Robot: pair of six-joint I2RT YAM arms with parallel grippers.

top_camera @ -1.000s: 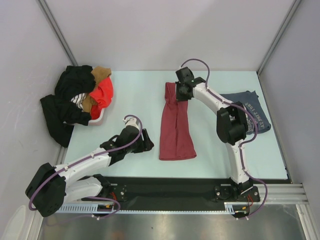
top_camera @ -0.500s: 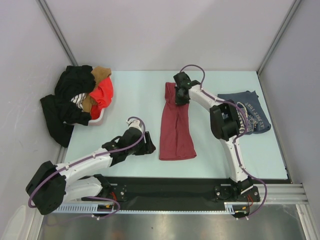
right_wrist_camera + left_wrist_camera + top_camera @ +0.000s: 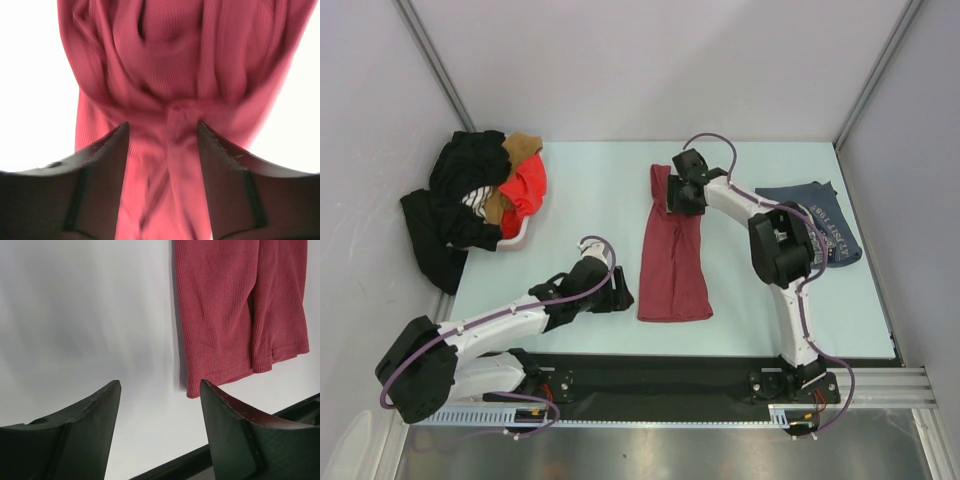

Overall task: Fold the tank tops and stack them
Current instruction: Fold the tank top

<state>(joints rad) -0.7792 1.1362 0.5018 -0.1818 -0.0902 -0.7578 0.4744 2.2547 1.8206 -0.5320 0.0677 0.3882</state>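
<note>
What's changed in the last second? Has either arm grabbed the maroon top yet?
Not yet. The left gripper slid right toward the maroon tank top's near left corner, jaws open over bare table. The right gripper drew slightly nearer along the top's far end; its open jaws straddle bunched fabric. The blue-grey tank top and clothes pile stayed put.

The scene is lit brightly and evenly. In the right wrist view, the table (image 3: pixel 30 75) is overexposed and the maroon top (image 3: pixel 170 60) blurred.

Blue-grey tank top (image 3: pixel 842 243) lettering (pale print) unreadable.
</note>
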